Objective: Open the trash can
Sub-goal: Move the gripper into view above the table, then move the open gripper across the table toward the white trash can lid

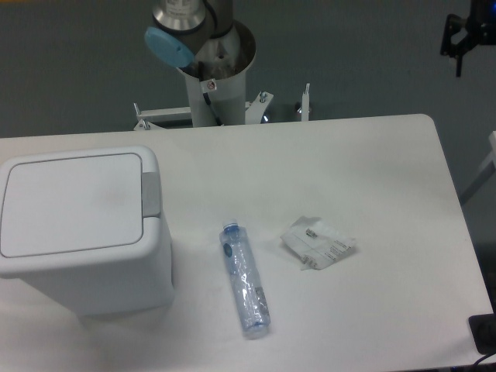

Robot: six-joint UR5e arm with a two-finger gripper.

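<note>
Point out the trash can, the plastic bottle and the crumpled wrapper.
trash can [74, 203]: fixed camera, middle of its closed lid.
plastic bottle [246, 280]: fixed camera, mid-body.
crumpled wrapper [318, 242]: fixed camera, its centre.

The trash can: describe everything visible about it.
The trash can is a large white boxy bin of what looks like plastic, with rounded corners. Its flat lid lies closed, and a grey push tab sits at the lid's right edge. It stands upright on the white table at the left side. Nothing touches it; the plastic bottle lies apart to its right.
</note>
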